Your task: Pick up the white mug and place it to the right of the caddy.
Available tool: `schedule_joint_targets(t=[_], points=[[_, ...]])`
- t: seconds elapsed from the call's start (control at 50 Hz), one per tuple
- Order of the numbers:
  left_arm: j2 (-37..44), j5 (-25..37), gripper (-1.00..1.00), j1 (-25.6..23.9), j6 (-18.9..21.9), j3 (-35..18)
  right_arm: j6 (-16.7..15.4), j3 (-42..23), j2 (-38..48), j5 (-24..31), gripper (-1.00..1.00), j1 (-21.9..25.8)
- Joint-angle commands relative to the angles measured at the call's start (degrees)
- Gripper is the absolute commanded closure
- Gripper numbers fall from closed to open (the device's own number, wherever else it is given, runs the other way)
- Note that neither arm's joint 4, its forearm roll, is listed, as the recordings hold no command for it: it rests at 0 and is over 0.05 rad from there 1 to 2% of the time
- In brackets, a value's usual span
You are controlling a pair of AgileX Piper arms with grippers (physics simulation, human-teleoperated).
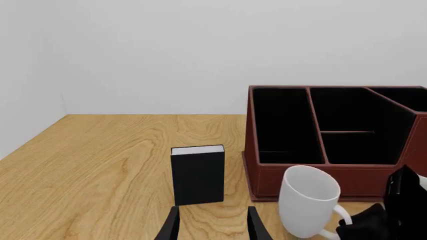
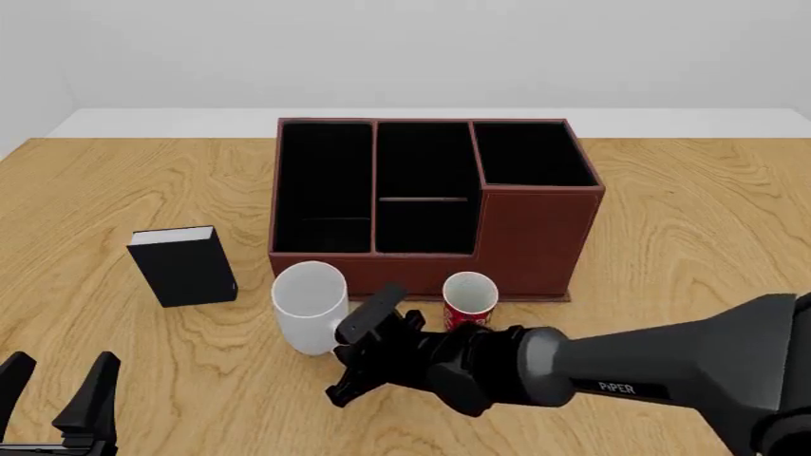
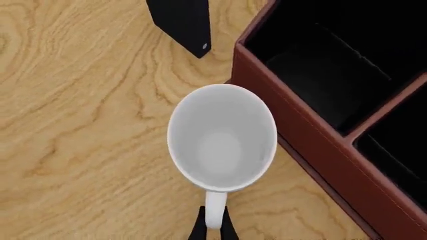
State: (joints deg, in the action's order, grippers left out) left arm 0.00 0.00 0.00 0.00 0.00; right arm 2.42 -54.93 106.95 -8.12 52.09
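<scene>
We see the right gripper (image 3: 213, 225) closed on the handle of the white mug (image 2: 310, 306), which is held tilted just in front of the caddy (image 2: 533, 237). We count one red cup (image 2: 470, 299) beside it and one black book (image 2: 185, 266) further left. The left gripper (image 2: 57, 399) is open and holds nothing.

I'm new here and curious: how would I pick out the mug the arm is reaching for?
Find the big reddish-brown caddy mid-table. In front of its near wall are two vessels; the white mug is the left one, beside a slim red cup. It is wider, plain glossy white, with a looped handle pinched by the right gripper.
</scene>
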Motion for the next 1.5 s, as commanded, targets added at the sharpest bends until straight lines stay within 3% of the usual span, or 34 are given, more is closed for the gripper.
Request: schedule_joint_targets(t=[0.02, 0.3, 0.78, 1.18, 1.5], points=[[0.0, 0.0, -1.00, 0.0, 0.0, 0.0, -1.8, 0.4, -2.3, 0.6, 1.00, -0.2], [0.0, 0.0, -1.00, 0.0, 0.0, 0.0, -4.6, 1.6, -6.2, 1.8, 1.00, -0.6], [0.0, 0.0, -1.00, 0.0, 0.0, 0.0, -6.9, 3.6, -15.8, 4.8, 1.00, -0.6], [0.0, 0.0, -1.00, 0.0, 0.0, 0.0, -9.2, 6.3, -31.2, 9.6, 1.00, -4.9], [0.0, 0.0, -1.00, 0.0, 0.0, 0.0, -9.8, 6.8, -38.7, 12.7, 1.00, -8.4]])
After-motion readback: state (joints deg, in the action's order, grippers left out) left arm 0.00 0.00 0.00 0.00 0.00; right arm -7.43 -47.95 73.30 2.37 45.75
